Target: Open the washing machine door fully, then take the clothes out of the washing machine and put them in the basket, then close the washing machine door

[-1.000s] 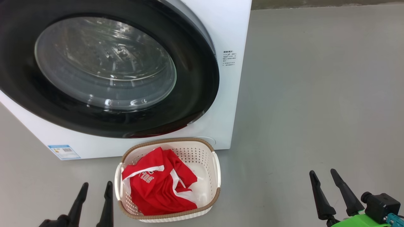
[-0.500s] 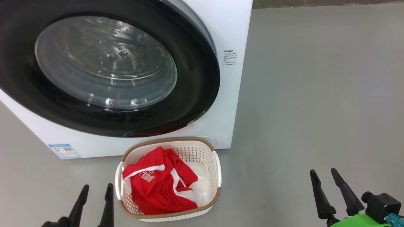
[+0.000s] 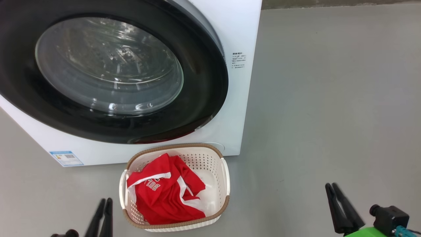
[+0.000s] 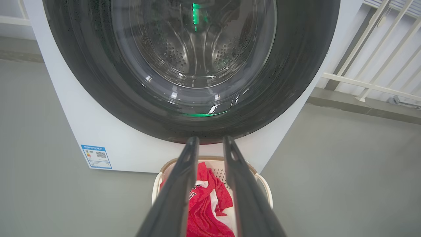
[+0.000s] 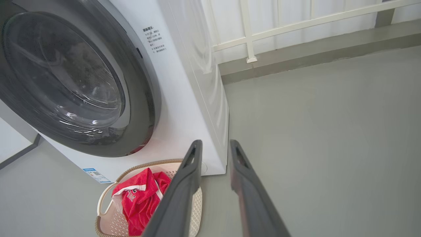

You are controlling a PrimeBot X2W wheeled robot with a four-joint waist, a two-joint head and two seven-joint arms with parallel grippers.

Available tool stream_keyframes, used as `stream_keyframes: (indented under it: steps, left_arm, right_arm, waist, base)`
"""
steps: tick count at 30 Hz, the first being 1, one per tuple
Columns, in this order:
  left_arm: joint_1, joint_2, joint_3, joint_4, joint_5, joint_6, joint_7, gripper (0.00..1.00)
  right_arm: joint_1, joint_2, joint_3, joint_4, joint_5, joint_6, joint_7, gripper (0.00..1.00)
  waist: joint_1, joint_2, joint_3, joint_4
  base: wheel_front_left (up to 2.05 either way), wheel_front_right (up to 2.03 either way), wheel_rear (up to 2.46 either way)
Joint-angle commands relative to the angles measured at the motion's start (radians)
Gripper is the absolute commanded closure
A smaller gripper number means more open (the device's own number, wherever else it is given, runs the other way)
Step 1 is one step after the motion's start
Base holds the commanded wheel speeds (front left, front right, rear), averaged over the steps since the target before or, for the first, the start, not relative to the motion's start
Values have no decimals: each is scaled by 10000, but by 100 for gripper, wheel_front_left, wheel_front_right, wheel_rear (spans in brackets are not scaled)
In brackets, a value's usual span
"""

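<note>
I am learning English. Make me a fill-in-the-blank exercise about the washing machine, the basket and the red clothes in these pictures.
1. The washing machine door is not open; it is ___.
2. The red clothes lie inside the ___.
3. The basket stands on the floor in ___ of the washing machine.

Missing words: closed; basket; front

The left gripper and right gripper hang low, fingers nearly together with a slim gap, gripping nothing.
</note>
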Motion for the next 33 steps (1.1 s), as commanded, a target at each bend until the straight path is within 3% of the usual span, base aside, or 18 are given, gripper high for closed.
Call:
stream_keyframes:
  steps: [1,8,13,33]
  left_arm:
    - [-1,8,4,-19,-9,0,4,100]
    - [-61,-18,39,10,-693,-4,195,100]
    - [-128,-23,70,24,-1209,-6,337,100]
    - [-382,-42,206,39,-3270,-17,914,100]
  right_arm:
    - [-1,-4,-4,-23,8,0,2,100]
    - [-72,-1,-37,-13,639,-1,169,100]
    - [-155,-8,-73,-9,1117,-1,298,100]
    - [-464,-11,-243,-43,3001,-2,831,100]
  waist:
    - [0,0,0,0]
    - [23,0,-58,9]
    - [2,0,-67,16]
    - [1,0,-171,43]
  base:
    - [0,0,0]
    - [0,0,0]
    - [0,0,0]
    - [0,0,0]
